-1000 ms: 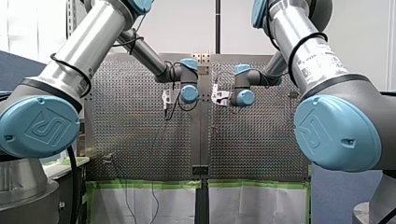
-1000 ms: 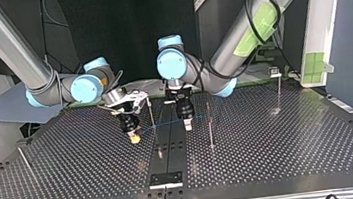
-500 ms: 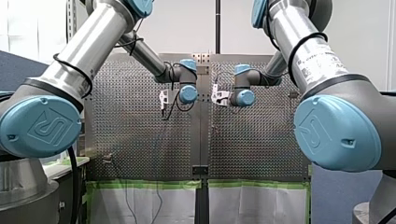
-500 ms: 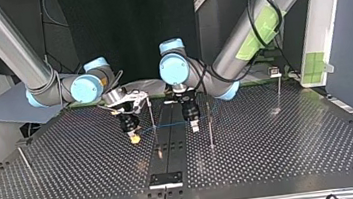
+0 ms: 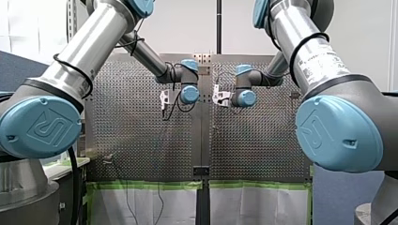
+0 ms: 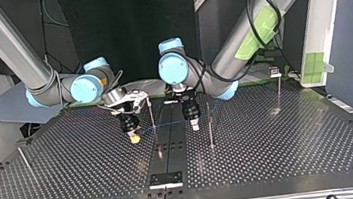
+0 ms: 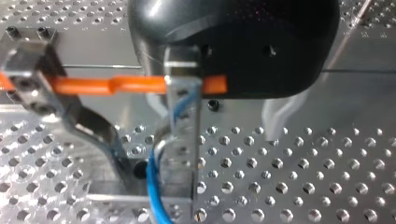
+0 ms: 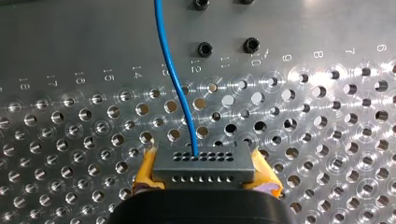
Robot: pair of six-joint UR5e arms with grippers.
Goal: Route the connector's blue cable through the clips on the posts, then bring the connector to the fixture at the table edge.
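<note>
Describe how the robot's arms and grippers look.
My left arm and my right arm are silver tubes with light-blue joint caps bearing a logo, and black cables looped around them. My right arm carries a white printed label. My left gripper is black with metal fingers; my right gripper has yellow pads.

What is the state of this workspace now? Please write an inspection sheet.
Surface: perforated table, bare metal.
Job's things: connector held over the table; fixture at the table edge, without the connector; post with a clip on top.
Clutter: nothing seen.
Grippers: right gripper shut on the connector, yellow pads; left gripper at the cable, grip unclear.
Cables: blue cable runs between both grippers, in no clip I can see.
Surroundings: green tape on a white panel.
</note>
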